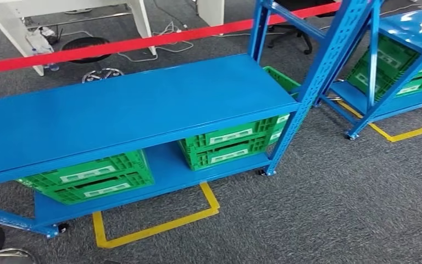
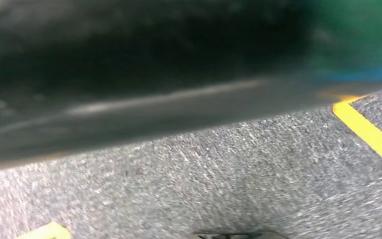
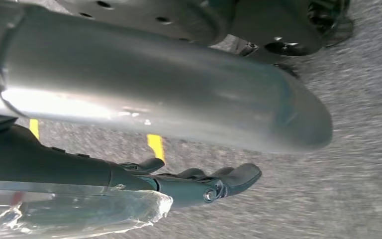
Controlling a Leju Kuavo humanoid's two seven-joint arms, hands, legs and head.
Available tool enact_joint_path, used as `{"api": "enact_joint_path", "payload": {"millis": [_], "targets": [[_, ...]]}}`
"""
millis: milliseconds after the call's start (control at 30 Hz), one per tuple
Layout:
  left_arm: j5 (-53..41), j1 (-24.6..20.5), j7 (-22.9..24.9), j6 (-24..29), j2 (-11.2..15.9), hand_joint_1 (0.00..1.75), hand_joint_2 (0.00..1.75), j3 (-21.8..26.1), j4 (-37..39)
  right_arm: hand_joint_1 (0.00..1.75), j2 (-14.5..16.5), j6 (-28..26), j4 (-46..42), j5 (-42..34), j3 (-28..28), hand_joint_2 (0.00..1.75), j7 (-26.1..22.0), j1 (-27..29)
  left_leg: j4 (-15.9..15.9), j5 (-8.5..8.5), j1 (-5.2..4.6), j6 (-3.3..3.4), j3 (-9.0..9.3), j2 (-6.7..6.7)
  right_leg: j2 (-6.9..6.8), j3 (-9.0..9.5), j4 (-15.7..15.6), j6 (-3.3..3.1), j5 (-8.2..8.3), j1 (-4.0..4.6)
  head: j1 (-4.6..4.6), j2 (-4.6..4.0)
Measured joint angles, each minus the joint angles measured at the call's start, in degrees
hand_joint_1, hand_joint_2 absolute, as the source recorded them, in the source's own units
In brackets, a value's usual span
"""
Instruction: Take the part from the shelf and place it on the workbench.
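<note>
In the right wrist view my right hand [image 3: 189, 181] hangs over the grey carpet with its dark fingers [image 3: 229, 179] stretched out. It holds nothing, and its own wrap of clear crinkled plastic [image 3: 74, 214] shows below the fingers. Its thick grey thumb [image 3: 169, 89] runs across above them. In the head view a low blue shelf [image 1: 126, 104] stands ahead, its top board bare. Green crates [image 1: 90, 177] [image 1: 231, 144] sit on its lower board.
A second blue shelf [image 1: 362, 99] with green crates [image 1: 401, 71] stands at the right. Yellow tape marks [image 1: 154, 225] [image 1: 406, 131] lie on the carpet by both shelves. A red barrier tape [image 1: 143, 41] runs behind, with a white desk [image 1: 11, 16] beyond it.
</note>
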Motion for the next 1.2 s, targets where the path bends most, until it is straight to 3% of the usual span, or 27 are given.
{"api": "enact_joint_path", "payload": {"millis": [67,100,133,200,233,300,333,367,400,500,600,633,667,733,800,867,933,967,1033,1067,1133,1167,1200], "targets": [[0.0,-0.2,0.0,0.0,-0.1,0.00,0.00,0.0,0.0,0.00,0.0,0.0,0.0,0.0,0.0,0.00,0.0,0.2,0.0,-0.17,0.10,0.18,0.12,-1.60,1.80,-4.81,7.7,0.43,-2.52,-0.36,0.03,0.01],[0.0,-0.2,0.0,0.0,-0.2,0.00,0.00,0.0,0.0,0.00,0.0,0.0,0.0,0.0,0.0,0.00,0.0,0.4,0.0,-0.30,0.14,0.13,0.26,-2.47,1.98,-6.72,9.9,0.67,-2.53,-0.52,0.02,0.01],[0.0,-0.2,0.0,0.0,-0.2,0.00,0.00,0.0,0.0,0.00,0.0,0.0,0.0,0.0,0.0,0.00,0.0,0.5,0.0,-0.47,0.22,-0.02,0.47,-3.32,2.06,-7.71,10.1,0.90,-1.31,-0.68,0.01,0.01],[0.0,0.0,0.0,0.0,-0.3,0.00,0.00,0.0,0.0,0.00,0.0,0.0,0.0,0.0,0.0,0.00,0.0,0.6,0.2,-0.93,0.49,-0.58,1.05,-4.95,2.80,-6.81,4.8,1.36,3.85,-1.14,0.02,0.01],[0.0,0.0,0.0,0.0,-0.3,0.00,0.00,0.0,0.0,0.00,-0.1,0.0,0.0,0.0,-0.1,0.00,0.0,0.6,0.4,-1.21,0.54,-0.95,1.23,-5.68,4.09,-5.79,1.5,1.57,5.90,-1.39,0.07,0.01],[0.0,-0.2,-0.1,0.0,-0.3,0.00,0.00,0.1,0.0,0.00,-0.1,-0.1,0.0,0.0,-0.1,0.00,0.0,0.6,0.9,-1.54,0.62,-1.68,1.03,-7.03,6.23,-4.10,-2.9,1.28,7.49,-1.72,0.14,0.01],[0.0,-0.2,-0.1,0.0,-0.3,0.00,0.00,0.1,0.0,0.00,-0.1,0.0,0.0,0.0,-0.2,0.00,0.0,0.6,1.0,-1.50,0.67,-2.00,0.79,-7.59,6.65,-3.79,-3.2,0.92,7.17,-1.66,0.15,0.01],[-0.1,-0.2,-0.1,0.0,-0.2,0.00,0.00,0.1,0.0,0.00,-0.1,-0.1,0.0,0.0,-0.3,0.00,0.0,0.6,1.0,-1.39,0.77,-2.29,0.55,-8.18,6.20,-3.56,-3.4,0.41,7.16,-1.65,0.15,0.01],[-0.1,0.0,-0.1,0.1,-0.2,0.00,0.44,0.1,0.0,0.00,-0.1,-0.1,0.0,0.0,-0.3,0.00,0.0,0.6,1.0,-1.37,0.81,-2.58,0.42,-7.96,5.61,-3.44,-3.5,0.03,7.27,-1.63,0.13,0.01],[-0.2,0.2,-0.1,0.1,-0.2,0.00,1.75,0.1,0.0,0.00,-0.1,-0.1,0.0,0.0,-0.3,0.00,-0.1,0.5,2.0,-2.10,0.57,-3.19,-0.01,-4.80,4.39,-3.06,-3.9,-0.69,7.42,-1.75,-0.23,0.01],[-0.2,0.2,-0.1,0.1,-0.2,0.00,1.75,0.1,0.0,0.00,-0.1,-0.1,0.0,0.0,-0.3,0.00,-0.1,0.5,2.4,-2.37,0.52,-3.29,-0.19,-3.93,4.25,-3.01,-3.9,-0.76,7.40,-1.73,-0.40,0.01],[-0.3,0.1,-0.1,0.1,-0.2,0.00,1.75,0.1,0.0,0.00,-0.1,-0.1,0.0,0.0,-0.4,0.00,-0.1,0.6,4.5,-3.41,0.59,-3.43,-1.30,-3.20,3.71,-2.93,-4.0,-0.96,7.31,-1.65,-0.53,0.01],[-0.4,0.0,-0.1,0.1,-0.2,0.00,1.75,0.1,0.0,0.00,-0.1,0.0,0.0,0.1,-0.4,0.00,-0.1,0.6,7.9,-4.27,0.71,-3.56,-3.17,-2.41,2.40,-2.70,-4.0,-1.21,7.05,-1.52,-0.66,0.01],[-0.7,0.0,-0.1,0.1,-0.2,0.00,1.75,0.2,0.0,0.00,-0.1,0.0,0.0,0.2,-0.5,0.00,-0.1,0.7,10.6,-3.47,0.88,-3.46,-4.88,-0.57,-0.77,-1.89,-4.0,-1.51,6.31,-1.23,-0.87,0.01],[-0.9,0.0,-0.1,0.0,-0.1,0.00,1.75,0.2,0.0,0.00,-0.1,-0.1,0.0,0.3,-0.5,0.00,-0.2,0.6,5.0,-0.68,0.34,-2.68,-2.14,1.91,-2.81,-1.36,-4.0,-1.11,5.55,-0.96,-0.91,0.01],[-1.0,-0.3,-0.1,0.1,-0.1,0.00,1.75,0.2,0.0,0.00,0.0,-0.1,0.0,0.4,-0.5,0.00,-0.2,0.6,1.8,-0.68,-0.24,-2.00,-0.59,3.40,-4.17,-1.13,-4.2,-0.57,5.09,-0.66,-0.92,0.01],[-1.1,-0.2,-0.1,0.1,-0.1,0.00,1.75,0.2,0.0,0.00,0.0,-0.1,0.0,0.4,-0.5,0.00,-0.2,0.3,1.2,-0.73,-0.12,-1.51,-0.46,2.26,-5.31,-0.36,-4.7,-0.10,4.83,-0.55,-0.88,0.01],[-1.2,0.0,-0.1,0.1,-0.1,0.00,1.75,0.3,0.0,0.00,0.0,-0.1,0.0,0.4,-0.5,0.00,-0.2,0.2,0.8,-0.57,0.05,-1.24,-0.27,1.60,-4.75,-0.12,-4.5,0.14,4.46,-0.60,-0.75,0.00],[-1.3,0.1,-0.1,0.1,-0.1,0.00,1.75,0.4,0.0,0.00,0.0,-0.1,0.0,0.5,-0.5,0.00,-0.2,0.1,0.1,-0.24,0.43,-0.65,0.15,0.33,-1.67,-1.46,-1.1,0.48,2.19,-0.72,-0.53,0.00],[-1.3,0.0,-0.1,0.1,-0.1,0.00,1.75,0.5,0.0,0.00,0.0,-0.1,0.0,0.5,-0.5,0.00,-0.2,0.1,0.1,-0.24,0.42,-0.47,0.19,-0.32,0.20,-3.20,2.4,0.55,0.48,-0.75,-0.38,0.00],[-1.3,-0.1,-0.1,0.1,-0.2,0.00,1.75,0.5,0.0,0.00,0.0,-0.1,0.0,0.5,-0.5,0.00,-0.2,0.4,0.1,-0.33,0.39,-0.23,0.25,-1.90,1.77,-7.42,9.6,0.64,-1.92,-0.74,-0.27,0.01],[-1.3,-0.1,-0.1,0.1,-0.2,0.00,1.75,0.5,0.0,0.00,0.0,-0.1,0.0,0.5,-0.5,0.00,-0.2,0.5,0.1,-0.40,0.37,-0.21,0.36,-2.74,1.98,-8.74,11.1,0.68,-1.54,-0.74,-0.28,0.01],[-1.3,0.0,-0.1,0.1,-0.2,0.00,1.75,0.5,0.0,0.00,0.0,-0.1,0.0,0.5,-0.5,0.00,-0.2,0.6,0.2,-0.48,0.37,-0.25,0.52,-3.60,2.10,-9.02,10.3,0.70,0.07,-0.76,-0.27,0.01]]}}
